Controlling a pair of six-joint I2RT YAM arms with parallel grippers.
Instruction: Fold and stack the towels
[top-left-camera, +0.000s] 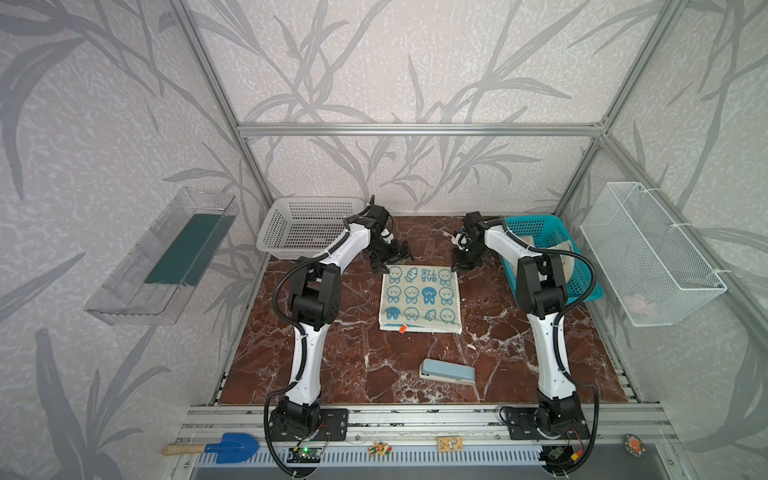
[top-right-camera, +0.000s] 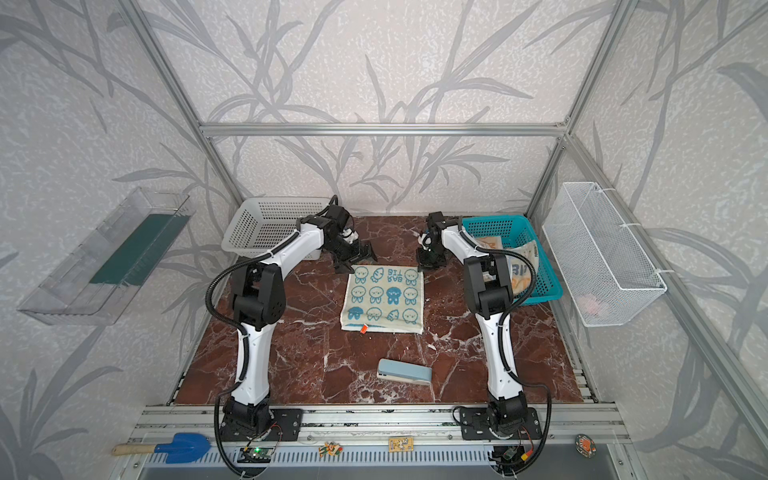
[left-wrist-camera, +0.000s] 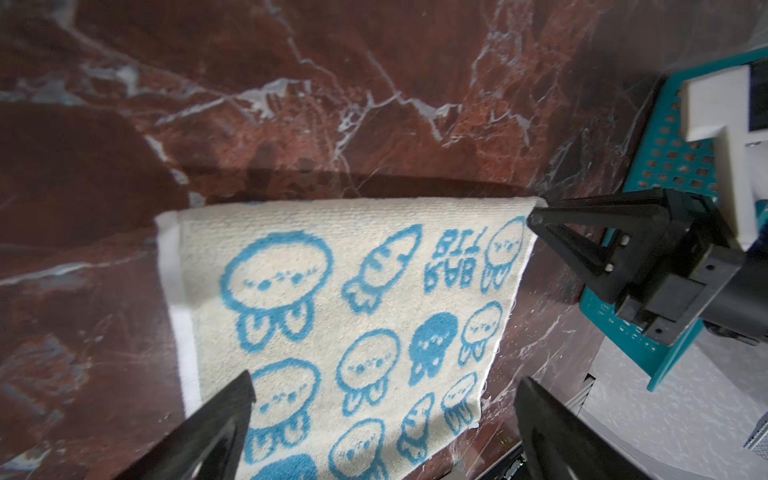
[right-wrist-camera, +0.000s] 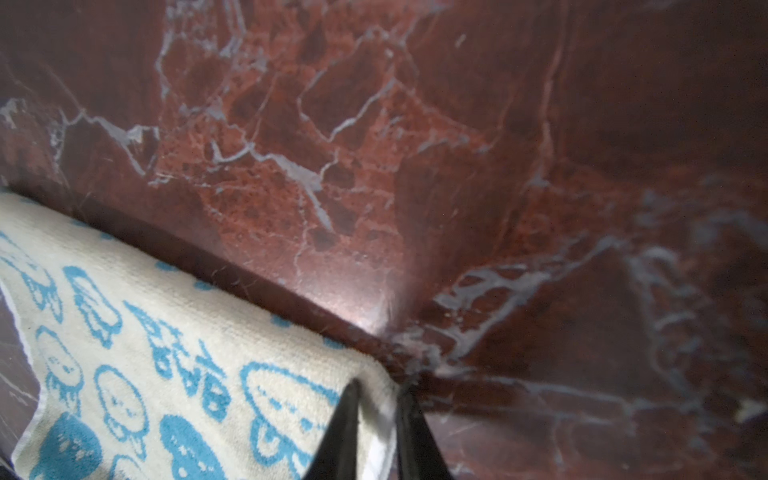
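Cream towel (top-left-camera: 420, 298) | left gripper (left-wrist-camera: 384, 386) spread | right gripper (right-wrist-camera: 379, 388) pinches corner, wrist views only

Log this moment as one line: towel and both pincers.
towel: flat on table | left pincer: open, over far left corner | right pincer: narrow at far right corner, grip unclear | stack: not started

Near side of the table (top-left-camera: 332, 365) is open to you; only the pale blue block (top-left-camera: 447, 371) sits there, apart from the towel (top-left-camera: 420, 297). Bare strips run beside the towel up to the left arm (top-left-camera: 307, 332) and right arm (top-left-camera: 548, 345). The far side is tight: white basket (top-left-camera: 305, 226) far left, teal basket (top-left-camera: 540, 245) far right, left gripper (top-left-camera: 390, 262) and right gripper (top-left-camera: 462, 266) at the towel's far corners, bare marble between them.
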